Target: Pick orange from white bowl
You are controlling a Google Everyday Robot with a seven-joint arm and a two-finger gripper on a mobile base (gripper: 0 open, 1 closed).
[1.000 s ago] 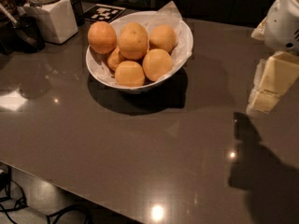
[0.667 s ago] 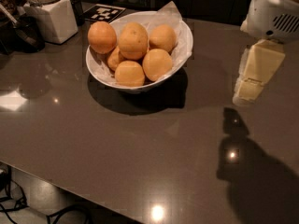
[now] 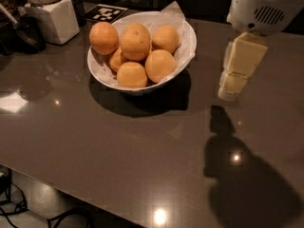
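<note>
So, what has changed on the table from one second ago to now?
The pincer moved left in the view, toward the white bowl, and is now beside it on the right, not touching. Nothing was taken. The orange and the bowl stayed in place.

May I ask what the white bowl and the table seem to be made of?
The white bowl: probably glazed ceramic, with a glossy rim. The table: perhaps polished stone or laminate, mirroring lamps. The gripper hangs right of the bowl, above the table.

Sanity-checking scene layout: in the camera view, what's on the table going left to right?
white square jar → white bowl → claw, poised above the table to the right of the bowl.
</note>
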